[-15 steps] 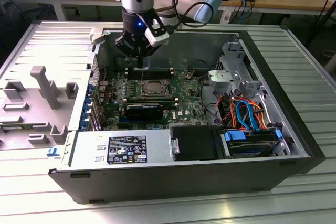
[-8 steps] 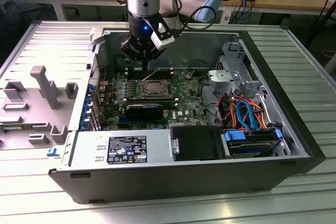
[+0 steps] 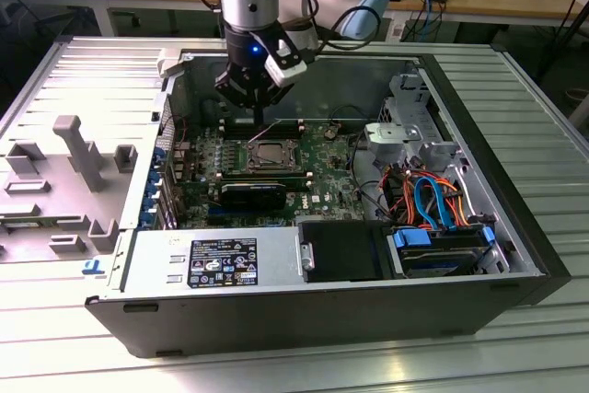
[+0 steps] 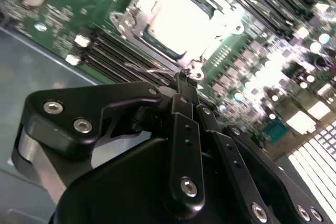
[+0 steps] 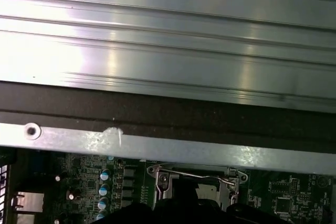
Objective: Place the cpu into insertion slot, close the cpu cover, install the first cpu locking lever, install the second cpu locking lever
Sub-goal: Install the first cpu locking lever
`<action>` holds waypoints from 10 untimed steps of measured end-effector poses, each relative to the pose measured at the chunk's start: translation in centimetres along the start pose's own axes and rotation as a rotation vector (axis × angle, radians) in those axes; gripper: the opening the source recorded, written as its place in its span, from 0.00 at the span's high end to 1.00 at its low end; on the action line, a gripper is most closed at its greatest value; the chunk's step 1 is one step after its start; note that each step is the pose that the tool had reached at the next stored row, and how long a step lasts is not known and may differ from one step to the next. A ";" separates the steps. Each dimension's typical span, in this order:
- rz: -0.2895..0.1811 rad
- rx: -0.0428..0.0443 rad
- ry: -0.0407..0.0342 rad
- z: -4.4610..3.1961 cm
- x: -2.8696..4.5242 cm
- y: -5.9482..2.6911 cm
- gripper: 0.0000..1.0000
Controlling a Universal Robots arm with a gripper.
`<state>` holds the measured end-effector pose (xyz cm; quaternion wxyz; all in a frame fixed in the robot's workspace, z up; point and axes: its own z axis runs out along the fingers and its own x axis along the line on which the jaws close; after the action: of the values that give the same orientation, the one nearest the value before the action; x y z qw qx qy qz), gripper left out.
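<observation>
now your gripper [image 4: 184, 74] hangs just over the far edge of the insertion slot [image 3: 267, 156], fingers pressed together, holding nothing. the cpu [image 4: 181, 17] lies flat in it. it looks light, stiff and breakable; touch only its edges

A ribbed silver worktop [image 5: 168, 40] lies beyond the case's metal edge [image 5: 157, 148]. Past that edge, the green circuit board [image 5: 79, 182] carries the insertion slot [image 5: 197, 182], crossed by a wire lever [image 5: 197, 177].
</observation>
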<state>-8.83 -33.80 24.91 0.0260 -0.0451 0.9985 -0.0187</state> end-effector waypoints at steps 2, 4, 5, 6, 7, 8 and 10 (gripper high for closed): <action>0.023 0.0015 -0.0007 0.14 0.00 0.00 0.89; 0.042 0.0018 0.0002 0.26 0.02 0.00 0.89; 0.042 0.0016 0.0000 0.28 0.01 0.01 0.89; 0.042 0.0016 0.0000 0.28 0.01 0.01 0.89; 0.042 0.0016 0.0000 0.29 0.00 0.01 0.89; 0.042 0.0016 -0.0001 0.29 0.00 0.01 0.89; 0.042 0.0016 -0.0001 0.29 0.00 0.01 0.89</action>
<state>-8.82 -33.80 24.62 0.0265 -0.0241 0.9992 -0.0190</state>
